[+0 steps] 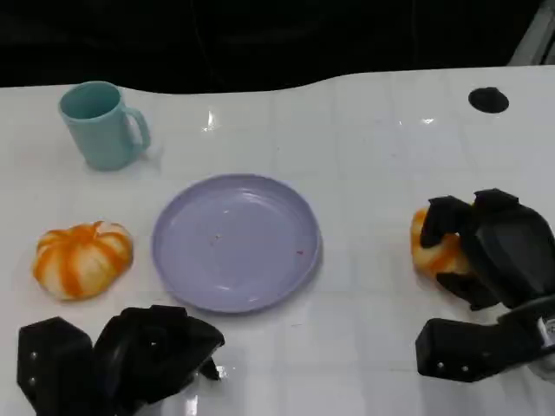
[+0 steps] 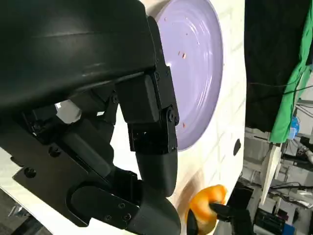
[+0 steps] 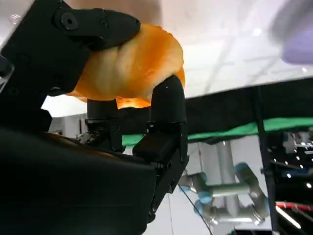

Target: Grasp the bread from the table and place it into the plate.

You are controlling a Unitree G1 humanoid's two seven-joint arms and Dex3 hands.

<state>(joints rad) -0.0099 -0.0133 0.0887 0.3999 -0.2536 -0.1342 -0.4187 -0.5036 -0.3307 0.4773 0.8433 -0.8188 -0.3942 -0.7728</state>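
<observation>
The right hand (image 1: 486, 251) wraps its fingers round the bread (image 1: 431, 245), right of the empty plate (image 1: 236, 241), ready to carry it left, while the left hand (image 1: 130, 351) rests curled, holding nothing.

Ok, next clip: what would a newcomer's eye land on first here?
Probably the right hand at the table's right side, its fingers wrapped around the orange bread. Next, the empty lavender plate in the middle, with a striped orange-and-white bun to its left and a teal mug behind that.
</observation>
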